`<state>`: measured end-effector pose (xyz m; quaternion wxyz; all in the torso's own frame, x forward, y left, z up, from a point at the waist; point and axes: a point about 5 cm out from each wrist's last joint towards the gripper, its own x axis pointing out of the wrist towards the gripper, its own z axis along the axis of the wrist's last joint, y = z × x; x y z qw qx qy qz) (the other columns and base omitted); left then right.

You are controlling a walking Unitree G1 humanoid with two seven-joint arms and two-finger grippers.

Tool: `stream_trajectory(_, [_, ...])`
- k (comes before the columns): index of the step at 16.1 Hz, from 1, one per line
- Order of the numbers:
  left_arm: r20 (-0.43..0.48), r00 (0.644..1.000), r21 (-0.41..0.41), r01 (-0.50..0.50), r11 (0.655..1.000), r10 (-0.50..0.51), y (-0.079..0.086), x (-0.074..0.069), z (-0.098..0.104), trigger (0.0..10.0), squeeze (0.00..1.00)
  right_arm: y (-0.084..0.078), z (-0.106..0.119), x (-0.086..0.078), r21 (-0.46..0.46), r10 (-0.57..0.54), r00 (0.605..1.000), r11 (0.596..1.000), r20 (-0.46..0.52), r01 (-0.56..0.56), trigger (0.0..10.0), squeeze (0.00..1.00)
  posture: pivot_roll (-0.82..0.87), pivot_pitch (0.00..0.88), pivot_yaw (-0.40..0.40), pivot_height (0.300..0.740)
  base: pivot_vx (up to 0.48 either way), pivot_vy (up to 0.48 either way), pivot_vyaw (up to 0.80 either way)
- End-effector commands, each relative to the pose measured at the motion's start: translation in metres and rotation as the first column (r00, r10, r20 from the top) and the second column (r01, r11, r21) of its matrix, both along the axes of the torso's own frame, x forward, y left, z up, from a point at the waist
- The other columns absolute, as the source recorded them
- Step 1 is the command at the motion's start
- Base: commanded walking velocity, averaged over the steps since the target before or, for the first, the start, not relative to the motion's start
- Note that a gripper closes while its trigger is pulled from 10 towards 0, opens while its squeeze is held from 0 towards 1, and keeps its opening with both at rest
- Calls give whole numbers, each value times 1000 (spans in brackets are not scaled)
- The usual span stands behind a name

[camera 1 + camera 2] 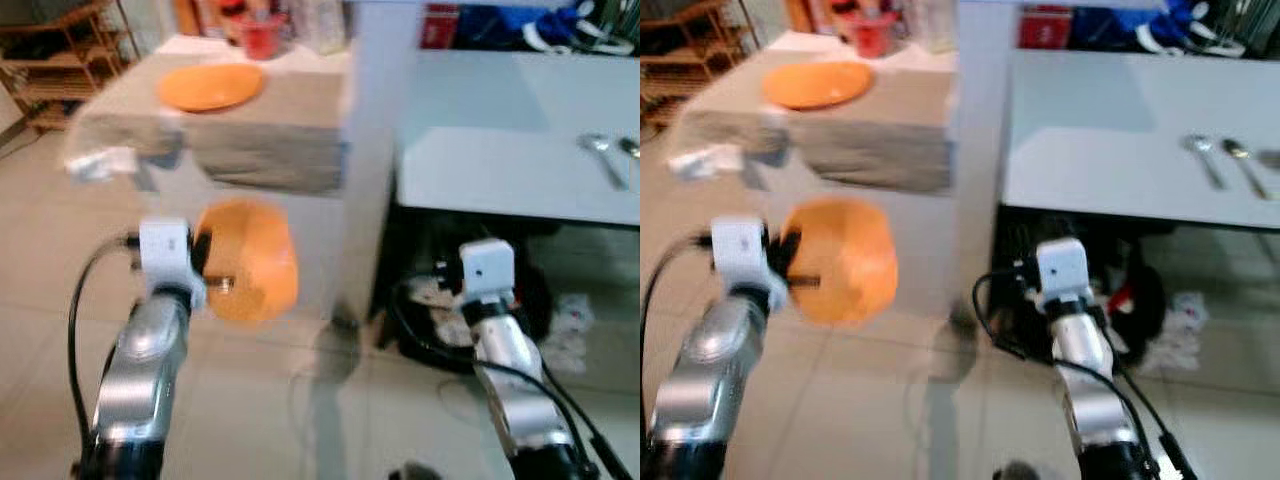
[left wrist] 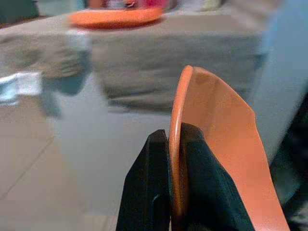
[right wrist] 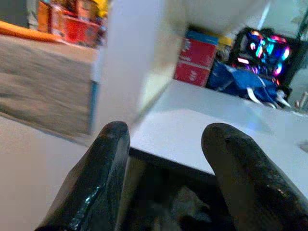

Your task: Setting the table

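Your left pincer (image 2: 175, 192) pinched the orange plate (image 1: 250, 262) by its thin rim: stiff, light, probably slick. Your right pincer (image 3: 166, 144) gaped empty.

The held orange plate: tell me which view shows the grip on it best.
The left wrist view: the left gripper pinches the orange plate by its rim, a finger on each face. The eye views show the plate face-on and blurred. The right wrist view looks at the white table instead.
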<state>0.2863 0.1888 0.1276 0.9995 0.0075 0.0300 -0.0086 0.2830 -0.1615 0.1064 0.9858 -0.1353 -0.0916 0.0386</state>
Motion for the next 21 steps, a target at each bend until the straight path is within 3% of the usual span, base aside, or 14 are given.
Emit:
stream_trajectory(1, [24,999,2,45,999,-45,-6,1,5,0,0,-2,1,1,-6,-3,1000,1000,-4,3,10000,0,-101,0,72,740,0,-465,-775])
stream_trajectory(3, [25,998,5,51,999,-51,-7,2,5,0,0,-3,3,0,2,-3,1000,1000,18,3,10000,0,-107,0,73,740,0,-465,-778])
stream_trajectory(8, [57,997,0,59,998,-59,-13,8,12,0,0,-5,4,0,-8,-6,1000,1000,24,6,10000,0,-113,0,74,740,0,-455,0])
stream_trajectory(15, [57,998,-22,-35,999,36,-8,9,12,0,0,-5,1,-1,-9,1,1000,1000,15,-1,10000,0,-109,0,74,740,266,-396,0])
stream_trajectory(21, [57,997,-18,-44,999,45,-7,12,11,0,0,-5,1,-2,-16,2,1000,1000,13,-2,10000,0,-118,0,75,740,292,-377,0])
